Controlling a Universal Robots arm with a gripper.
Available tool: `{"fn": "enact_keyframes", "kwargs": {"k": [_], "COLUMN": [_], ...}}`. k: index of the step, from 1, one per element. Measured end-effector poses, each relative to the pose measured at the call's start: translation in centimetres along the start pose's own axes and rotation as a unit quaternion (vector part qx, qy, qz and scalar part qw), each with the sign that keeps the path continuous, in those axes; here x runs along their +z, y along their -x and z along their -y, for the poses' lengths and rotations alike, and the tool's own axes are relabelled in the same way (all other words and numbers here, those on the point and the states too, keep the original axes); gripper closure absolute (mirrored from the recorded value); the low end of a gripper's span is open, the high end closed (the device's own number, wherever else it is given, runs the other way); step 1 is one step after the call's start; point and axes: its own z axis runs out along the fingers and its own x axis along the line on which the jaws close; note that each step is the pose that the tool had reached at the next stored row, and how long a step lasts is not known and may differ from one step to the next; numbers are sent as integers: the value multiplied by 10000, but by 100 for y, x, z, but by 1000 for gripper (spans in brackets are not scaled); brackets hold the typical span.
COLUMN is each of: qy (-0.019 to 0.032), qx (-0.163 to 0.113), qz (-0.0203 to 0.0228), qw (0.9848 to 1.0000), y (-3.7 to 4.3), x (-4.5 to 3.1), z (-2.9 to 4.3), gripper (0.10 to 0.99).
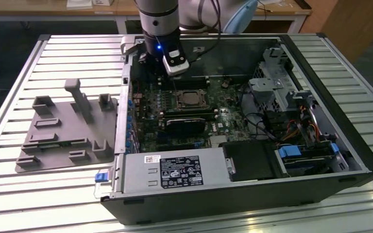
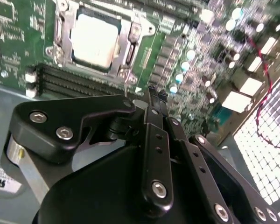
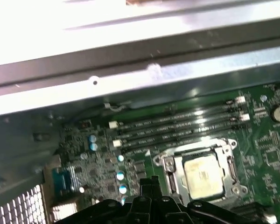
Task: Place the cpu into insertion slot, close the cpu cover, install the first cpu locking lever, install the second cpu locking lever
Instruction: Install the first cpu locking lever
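In the exterior view, the arm reaches down into an open computer case (image 1: 316, 145) lying on a slatted table (image 1: 44, 194). The gripper (image 1: 173, 80) hangs over the green board (image 1: 228, 119), close to the cpu (image 1: 188, 99). A grey moulded tray (image 1: 57, 136) lies on the table at the exterior view's left.

In the second wrist view, the black fingers (image 2: 151, 100) are pressed together with nothing between them. Their tips are near a corner of the cpu cover (image 2: 128, 37). The cover lies flat around the cpu, which sits in the insertion slot (image 2: 89, 65). A thin metal rod (image 2: 125, 84) stands just beside the fingertips.

In the first wrist view, the cpu shows pale inside the cover's window. Long memory slots (image 3: 177, 126) run beside it.
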Motion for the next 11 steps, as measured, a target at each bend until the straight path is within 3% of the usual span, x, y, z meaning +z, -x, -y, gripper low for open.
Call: {"fn": "enact_keyframes", "kwargs": {"k": [11], "qy": [597], "qx": [45], "qz": [-129], "qw": [9981], "y": [-38], "x": [-3], "z": [8], "gripper": [984]}}
